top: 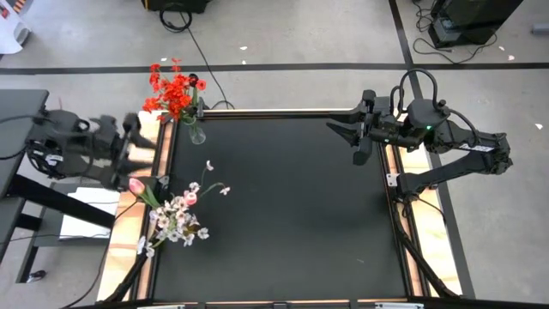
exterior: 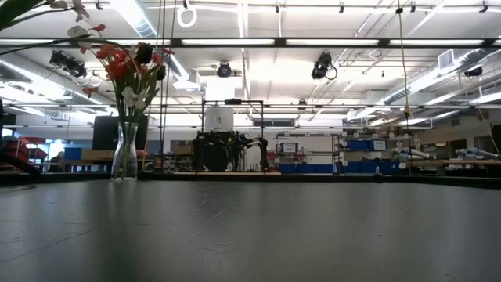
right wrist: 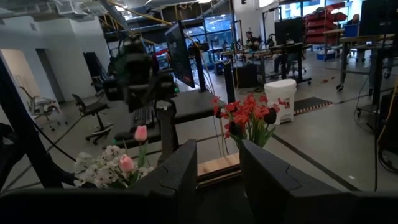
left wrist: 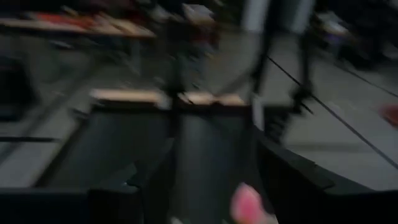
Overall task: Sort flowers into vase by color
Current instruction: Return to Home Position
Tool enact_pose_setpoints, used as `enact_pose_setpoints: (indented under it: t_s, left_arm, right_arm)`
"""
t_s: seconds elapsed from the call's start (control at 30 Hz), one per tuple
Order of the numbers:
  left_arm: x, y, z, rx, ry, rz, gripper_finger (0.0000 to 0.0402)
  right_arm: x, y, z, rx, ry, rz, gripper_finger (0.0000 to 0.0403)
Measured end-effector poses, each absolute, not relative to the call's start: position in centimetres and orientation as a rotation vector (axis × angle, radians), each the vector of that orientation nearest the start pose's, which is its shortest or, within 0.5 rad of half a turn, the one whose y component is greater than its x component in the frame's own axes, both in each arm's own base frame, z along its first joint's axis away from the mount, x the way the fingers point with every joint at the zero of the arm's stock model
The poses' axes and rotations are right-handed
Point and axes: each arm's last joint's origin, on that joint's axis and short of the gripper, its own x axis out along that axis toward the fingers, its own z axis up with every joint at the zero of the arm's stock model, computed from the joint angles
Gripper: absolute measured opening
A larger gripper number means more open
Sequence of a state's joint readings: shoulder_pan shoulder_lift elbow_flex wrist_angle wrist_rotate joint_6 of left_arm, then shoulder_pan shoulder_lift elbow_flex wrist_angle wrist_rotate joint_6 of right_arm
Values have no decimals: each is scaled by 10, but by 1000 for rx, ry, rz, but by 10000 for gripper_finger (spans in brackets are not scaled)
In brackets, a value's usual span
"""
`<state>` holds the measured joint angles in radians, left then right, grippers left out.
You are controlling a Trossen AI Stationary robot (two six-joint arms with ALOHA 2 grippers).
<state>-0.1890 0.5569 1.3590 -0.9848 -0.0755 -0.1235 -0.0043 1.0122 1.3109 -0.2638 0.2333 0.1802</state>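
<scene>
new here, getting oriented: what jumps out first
Red flowers in a clear vase at the table's far left corner stand out most. A pink and white bunch sits at its left edge near the left end effector; the right end effector hangs open at the right edge.

The black table top (top: 283, 206) is showing a matt, faintly scuffed finish in the low view, while its side rails (top: 123, 230) are looking like pale bare wood. The clear vase (exterior: 124, 157) is gleaming like smooth glass, and the red flowers (exterior: 117, 63) in it, like the white sprays (top: 176, 225) and pink tulips (top: 136, 185), are reading as soft fabric on plastic stems, though that is hard to confirm here. The right gripper (top: 347, 142) is presenting fingers (right wrist: 177, 177) of dull, smooth dark plastic.
</scene>
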Motion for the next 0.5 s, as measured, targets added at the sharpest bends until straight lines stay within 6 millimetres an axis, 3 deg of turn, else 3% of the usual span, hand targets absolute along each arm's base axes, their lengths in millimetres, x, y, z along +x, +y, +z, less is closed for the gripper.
enact_pose_setpoints:
  t_s: [0.1, 0.27, 0.5]
  left_arm:
    - [16, 2, 453, -105, 88, -11, 214]
    - [20, 2, 463, -82, 0, -8, 184]
    - [46, -2, 468, -9, 4, 40, 159]
  right_arm:
    - [192, -8, 460, 184, -56, -234, 130]
    - [192, -8, 460, 184, -56, -234, 130]
    - [192, -8, 460, 184, -57, -234, 130]
